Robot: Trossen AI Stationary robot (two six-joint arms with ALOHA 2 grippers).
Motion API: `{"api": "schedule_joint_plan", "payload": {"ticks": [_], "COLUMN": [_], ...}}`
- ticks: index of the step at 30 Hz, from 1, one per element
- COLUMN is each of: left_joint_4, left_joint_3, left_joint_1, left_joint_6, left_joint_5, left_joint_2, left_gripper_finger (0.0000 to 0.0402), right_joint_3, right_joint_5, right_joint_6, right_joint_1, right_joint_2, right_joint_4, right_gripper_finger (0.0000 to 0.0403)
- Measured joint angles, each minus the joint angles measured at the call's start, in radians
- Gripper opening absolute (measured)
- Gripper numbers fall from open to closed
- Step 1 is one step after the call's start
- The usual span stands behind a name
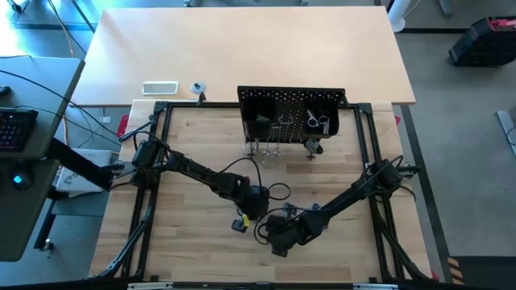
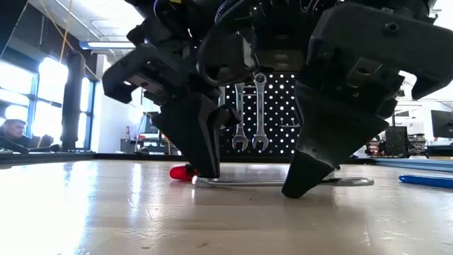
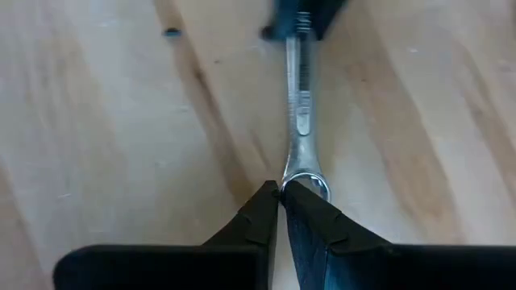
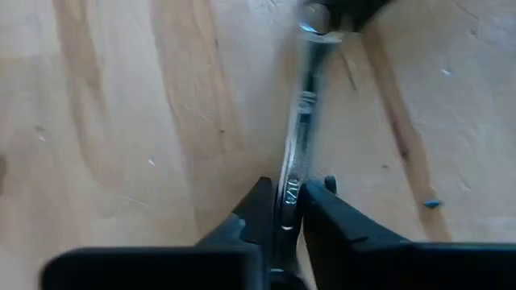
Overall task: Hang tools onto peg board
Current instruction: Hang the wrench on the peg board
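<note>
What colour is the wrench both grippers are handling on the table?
Shiny silver; the wrench shows best in the left wrist view.

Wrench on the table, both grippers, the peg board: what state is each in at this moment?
Wrench: lying flat on the table, gripped at its ring end and on its shaft.
Left gripper: shut on the wrench's ring end.
Right gripper: shut on the wrench's shaft.
Peg board: upright at the table's back; two wrenches already hang on it.
Red-handled tool: lying on the table behind the grippers.

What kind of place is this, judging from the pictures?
Probably a robotics lab or workshop: two robot arms work at a wooden table inside a black frame, wrenches hang on a peg board, and a computer keyboard sits nearby.
</note>
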Motion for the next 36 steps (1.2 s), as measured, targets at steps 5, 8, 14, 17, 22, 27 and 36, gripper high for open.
{"api": "schedule_joint_plan", "payload": {"ticks": [5,8,14,17,22,27,36], "left_joint_4": [0.012,0.016,0.014,0.009,0.002,-0.030,-0.018], "left_joint_3": [0.000,0.000,0.001,0.001,0.000,0.001,-0.057], "left_joint_1": [-0.004,-0.004,-0.004,-0.001,0.001,0.007,0.031], "left_joint_6": [0.000,0.000,0.001,0.003,0.020,0.029,-0.008], "left_joint_5": [0.003,-0.002,-0.007,-0.009,-0.005,-0.005,-0.048], "left_joint_2": [0.000,0.001,-0.004,-0.021,-0.081,-0.146,-0.238], "left_gripper_finger": [0.0018,0.0018,0.0019,0.0019,0.0019,0.0020,0.0020], "right_joint_3": [-0.007,-0.009,-0.009,-0.010,-0.010,-0.013,-0.019], "right_joint_5": [0.002,0.012,0.021,0.025,0.028,0.051,0.142], "right_joint_6": [-0.013,-0.019,-0.028,-0.039,-0.041,-0.043,-0.006], "right_joint_1": [0.000,0.000,0.003,0.008,0.013,0.020,0.048], "right_joint_2": [0.000,0.000,0.000,0.000,-0.002,-0.033,-0.097], "right_joint_4": [-0.038,-0.048,-0.051,-0.051,-0.051,-0.067,-0.206], "right_gripper_finger": [0.0028,0.0028,0.0027,0.0027,0.0027,0.0027,0.0027]}}
